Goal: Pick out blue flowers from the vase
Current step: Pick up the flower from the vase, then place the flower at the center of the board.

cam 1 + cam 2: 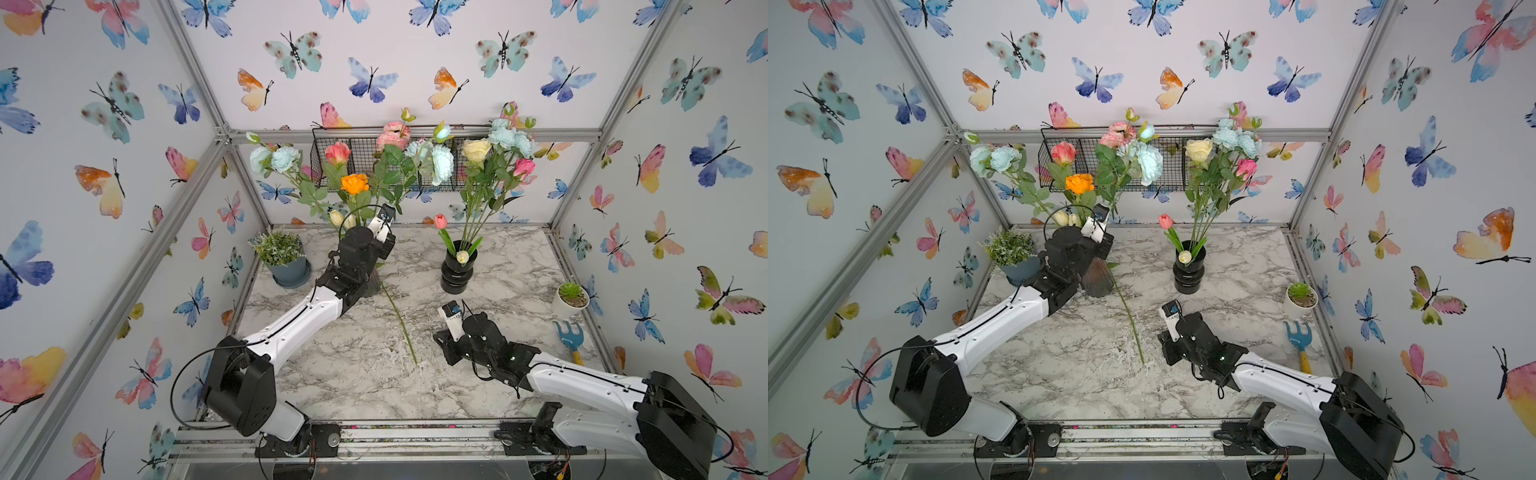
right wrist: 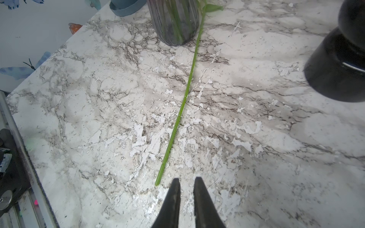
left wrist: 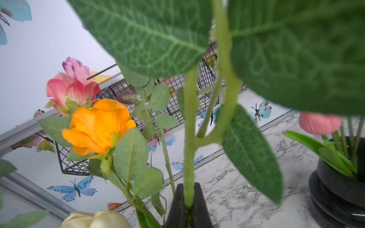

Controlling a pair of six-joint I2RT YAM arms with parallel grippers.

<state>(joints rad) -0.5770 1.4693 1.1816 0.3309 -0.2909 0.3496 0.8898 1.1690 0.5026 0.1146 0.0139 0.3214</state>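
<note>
The left fingers (image 3: 180, 201) are pinching a long green artificial stem with pale aqua-blue ruffled blooms (image 1: 397, 320), pressed onto it from both sides. The stem is running up out of the ribbed smoky-grey glass vase (image 2: 173, 21), which is standing just beside those fingers, and its long axis is slanting steeply: the blooms (image 1: 441, 164) are pointing up and away, high above the left fingers near the black wire basket (image 1: 361, 153) on the back wall, while the lower end is down in the vase. The bare end of another stem, lying on the marble-patterned desk, is stopping just beside the tips of the right fingers (image 2: 176, 195), not between them. The right fingers are standing slightly apart, holding nothing, low over the desk. An orange fabric rose (image 3: 98, 126) is blooming close beside the left fingers. A black ribbed vase (image 1: 457, 278) is standing well beyond the right fingers.
</note>
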